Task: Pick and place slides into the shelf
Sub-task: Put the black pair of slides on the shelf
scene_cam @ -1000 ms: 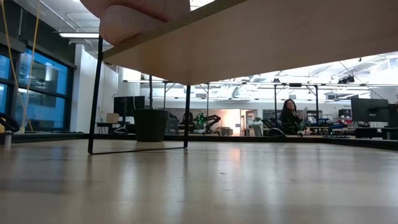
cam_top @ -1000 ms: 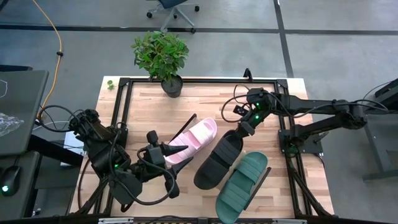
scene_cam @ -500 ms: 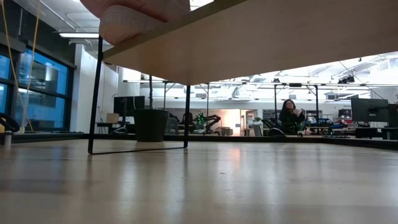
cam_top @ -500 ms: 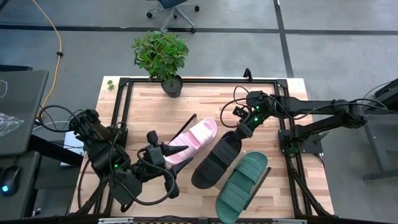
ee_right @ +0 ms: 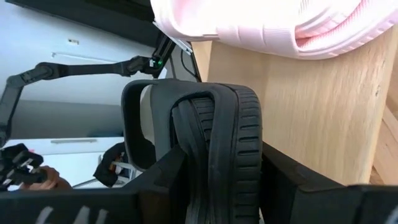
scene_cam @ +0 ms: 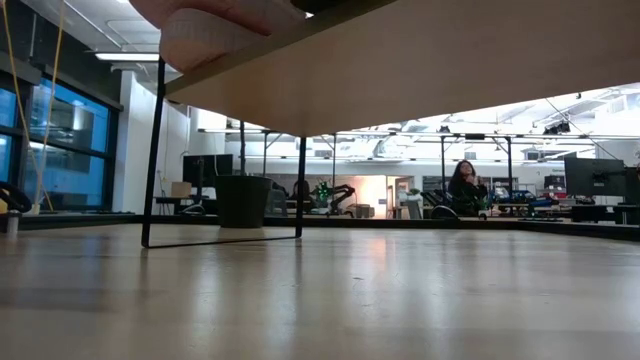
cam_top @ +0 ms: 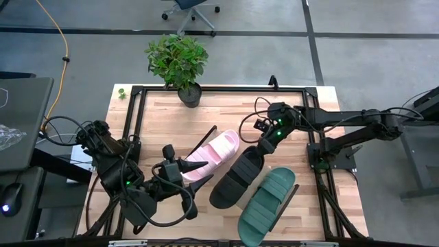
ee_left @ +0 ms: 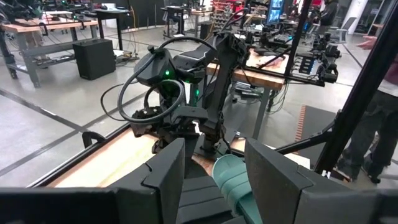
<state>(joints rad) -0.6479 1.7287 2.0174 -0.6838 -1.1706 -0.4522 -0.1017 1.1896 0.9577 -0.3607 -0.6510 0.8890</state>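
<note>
**Black slide in hand, pink and green ones on the shelf**

In the high view, nearest the bottom edge and right of centre, the green slide lies untouched on the shelf, so it looks to be already placed; at lower left the left gripper hangs just beside the pink slide, its fingers partly open on nothing, as its wrist view shows.

Toward the middle, the black slide lies slantwise just beside the green one; the right gripper sits at its upper end, and the right wrist view shows the fingers closed on either side of the black sole, holding it. The shelf shows in the high view as a plank under the slides, with a thin slanted black frame at each end; the right wrist view shows pink resting on the light plank, so I judge two slides placed, one being set down, none to go.

For room: the plank beside the pink slide looks bare, though its far edge is hard to judge; the black slide must clear the pink one and the waiting left gripper; farther up, the top half of the table is mostly open; the potted plant stands at the top rim, well apart.
</note>
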